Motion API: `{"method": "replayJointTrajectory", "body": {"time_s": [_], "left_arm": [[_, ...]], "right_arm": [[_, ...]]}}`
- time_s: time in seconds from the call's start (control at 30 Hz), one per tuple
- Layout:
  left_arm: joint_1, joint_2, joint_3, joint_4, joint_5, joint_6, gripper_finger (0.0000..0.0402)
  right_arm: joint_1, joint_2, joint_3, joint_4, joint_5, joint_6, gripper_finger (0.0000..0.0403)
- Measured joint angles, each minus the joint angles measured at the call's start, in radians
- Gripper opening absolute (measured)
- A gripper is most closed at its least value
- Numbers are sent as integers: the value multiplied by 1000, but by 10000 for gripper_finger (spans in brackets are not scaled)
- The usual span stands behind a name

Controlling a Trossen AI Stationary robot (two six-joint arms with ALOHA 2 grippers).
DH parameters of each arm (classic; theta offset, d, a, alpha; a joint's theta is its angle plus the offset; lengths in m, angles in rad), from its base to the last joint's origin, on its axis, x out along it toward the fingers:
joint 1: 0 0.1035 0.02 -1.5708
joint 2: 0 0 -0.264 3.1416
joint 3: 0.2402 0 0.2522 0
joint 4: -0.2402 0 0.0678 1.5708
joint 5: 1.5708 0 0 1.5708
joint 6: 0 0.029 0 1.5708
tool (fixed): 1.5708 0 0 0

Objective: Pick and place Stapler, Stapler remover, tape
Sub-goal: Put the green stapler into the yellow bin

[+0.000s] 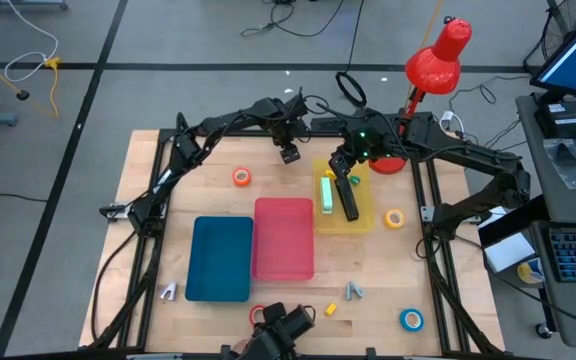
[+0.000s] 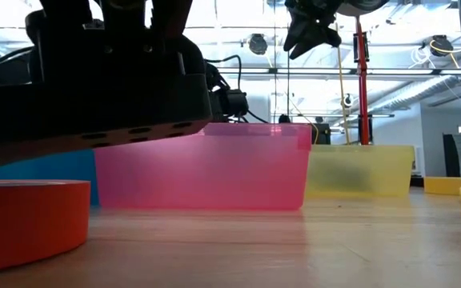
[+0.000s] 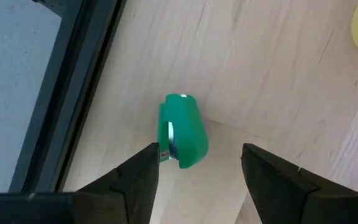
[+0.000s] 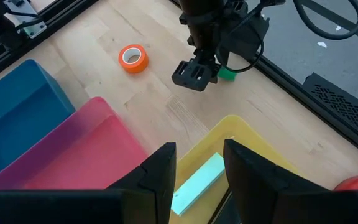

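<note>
left gripper — jaws apart, empty | green stapler remover — on table between its fingers

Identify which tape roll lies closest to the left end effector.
The orange roll, on bare wood behind the pink bin, just off the left end effector. The yellow roll, blue roll and red-orange roll lie much farther off.

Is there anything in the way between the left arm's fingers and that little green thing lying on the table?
Nothing visible. The left gripper hangs directly over the green stapler remover, fingers open on either side of it, with only bare wooden table around it. The orange tape roll lies off to one side.
</note>
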Motion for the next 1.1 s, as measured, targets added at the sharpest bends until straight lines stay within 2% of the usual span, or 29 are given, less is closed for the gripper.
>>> {"method": "replayJointTrajectory", "body": {"time_s": [0.2,0.47,0.6,0.9,1.1], "left_arm": [[-3,0,0,-1,-22,-5,217],[-25,0,0,-2,-26,44,132],[-31,0,0,-3,-31,59,105],[-31,0,0,0,-38,60,97],[-33,-1,12,-2,-207,3,97]], "right_arm": [[0,0,0,0,0,0,125],[0,0,0,0,0,0,125],[0,0,0,0,0,0,125],[0,0,0,0,0,0,125],[-1,0,0,0,2,-1,125]]}}
